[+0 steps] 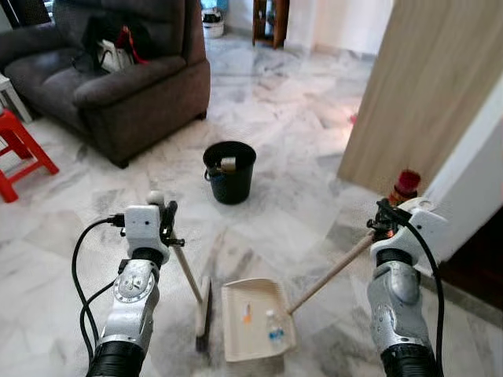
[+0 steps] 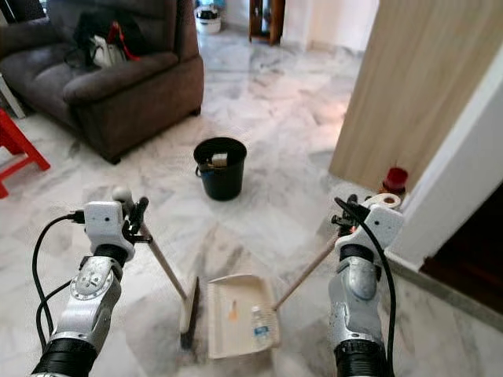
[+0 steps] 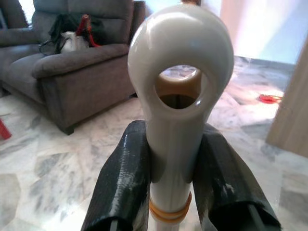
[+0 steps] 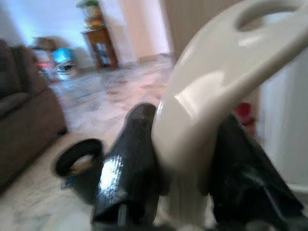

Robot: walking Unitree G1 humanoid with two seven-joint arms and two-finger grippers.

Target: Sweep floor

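Both tools are clamped right at the handle tops: left tool [image 1: 167, 222] on the broom [image 1: 191, 284], right tool [image 1: 383, 217] on the dustpan [image 1: 255, 318]. Light, stiff sticks, slick plastic ends, probably wobbly held that high.

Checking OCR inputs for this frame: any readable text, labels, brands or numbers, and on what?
None readable.
Small bottle in the dustpan: label too small and blurred to read.
Round disc on the left arm's wrist: markings too small to read.
Red container by the wall: nothing legible.
Black bucket, broom handle: no text visible.
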